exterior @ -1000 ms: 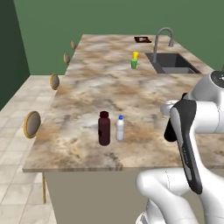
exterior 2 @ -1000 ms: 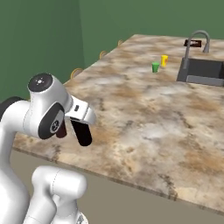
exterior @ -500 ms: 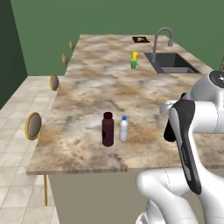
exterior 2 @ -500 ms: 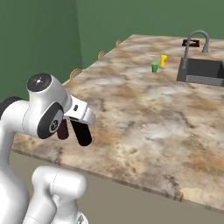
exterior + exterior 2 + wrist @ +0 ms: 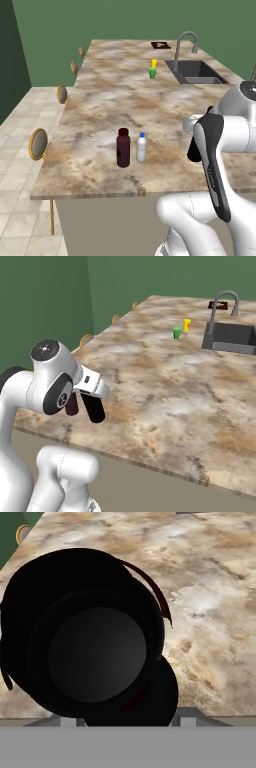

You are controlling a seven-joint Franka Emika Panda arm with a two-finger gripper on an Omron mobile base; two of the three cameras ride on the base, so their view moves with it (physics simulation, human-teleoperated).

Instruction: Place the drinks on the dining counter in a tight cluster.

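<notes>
End effector (image 5: 127,716) is pressing shut on the tall black wine bottle (image 5: 94,410), which is blocking most of my hand view as a dark round end. In the right base view it is hanging slanted below my hand, just above the near edge of the table (image 5: 100,110); whether it is touching the stone I cannot tell.

Two drinks are already standing upright on the table near that edge: the squat maroon bottle (image 5: 123,147), with the small blue-capped bottle (image 5: 141,147) just beside it at its three o'clock, apart by a sliver. In the left base view that pair is sitting at about nine o'clock from my hand. A green item (image 5: 153,70) and a yellow one are standing well away at twelve o'clock, near the sink (image 5: 195,72).

I am judging this bottle to be rigid, smooth-sided and probably slippery, breakable like glass, and top-heavy because it is tall and slim. I am thinking a hold on the body near mid-height is suiting it better than the neck, so it is not swinging. Setting it down is calling for bringing it upright first, then lowering gently beside the pair without knocking the light little bottle over.
</notes>
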